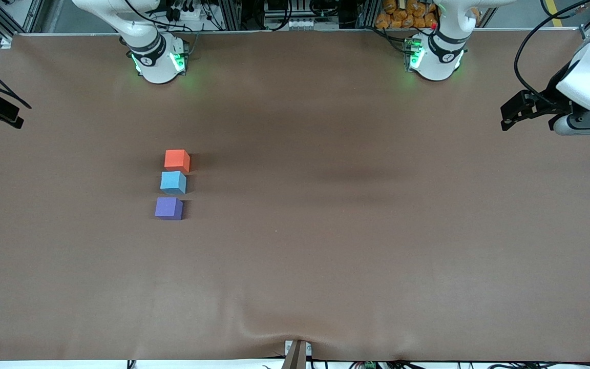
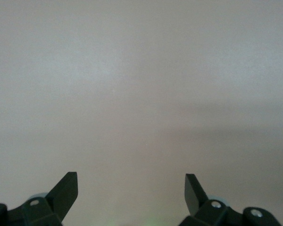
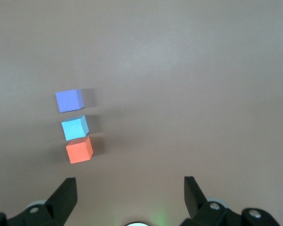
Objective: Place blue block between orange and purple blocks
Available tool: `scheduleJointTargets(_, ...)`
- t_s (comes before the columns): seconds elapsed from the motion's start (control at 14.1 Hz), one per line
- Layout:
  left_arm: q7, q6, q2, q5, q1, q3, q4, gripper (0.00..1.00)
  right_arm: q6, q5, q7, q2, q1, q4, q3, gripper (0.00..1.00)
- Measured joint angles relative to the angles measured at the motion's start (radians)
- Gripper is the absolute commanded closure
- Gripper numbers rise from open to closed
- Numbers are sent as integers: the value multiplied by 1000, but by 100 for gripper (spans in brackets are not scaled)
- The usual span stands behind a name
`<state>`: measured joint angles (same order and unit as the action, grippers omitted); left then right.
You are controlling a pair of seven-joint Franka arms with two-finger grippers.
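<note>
Blue block: the blue block sits on the table, in the gap between its two neighbours, and serves here as your landmark.
Orange block: the orange block lies just beside the blue block, farther from the front camera; whether the faces touch cannot be told.
Purple block: the purple block lies just beside the blue block, nearer to the front camera, with a thin strip of table showing between them.
Row axis: the three cubes form one short line running from the robots' bases toward the front camera, with the blue one slightly turned against the others.
Task status: judged from this layout, the placement you were asked for looks already made; nothing is held.
Right gripper: the right gripper is wide open and empty, up over the table near the row; in its wrist view you see the orange block closest to its fingertips, then the blue block, then the purple block.
Left gripper: the left gripper is also wide open and empty, over bare table at the left arm's end, well apart from the blue block; this arm waits.
Nearer arm: the right arm, should you want any correction of the row.
</note>
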<state>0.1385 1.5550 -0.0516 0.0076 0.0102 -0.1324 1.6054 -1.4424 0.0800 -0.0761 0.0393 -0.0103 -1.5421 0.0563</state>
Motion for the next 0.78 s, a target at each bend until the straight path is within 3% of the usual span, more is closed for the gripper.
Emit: scheduleJointTargets(0.78,0,0,0,0,3,-2,0,0,-15,-80,0,3,0,-2,-2,0)
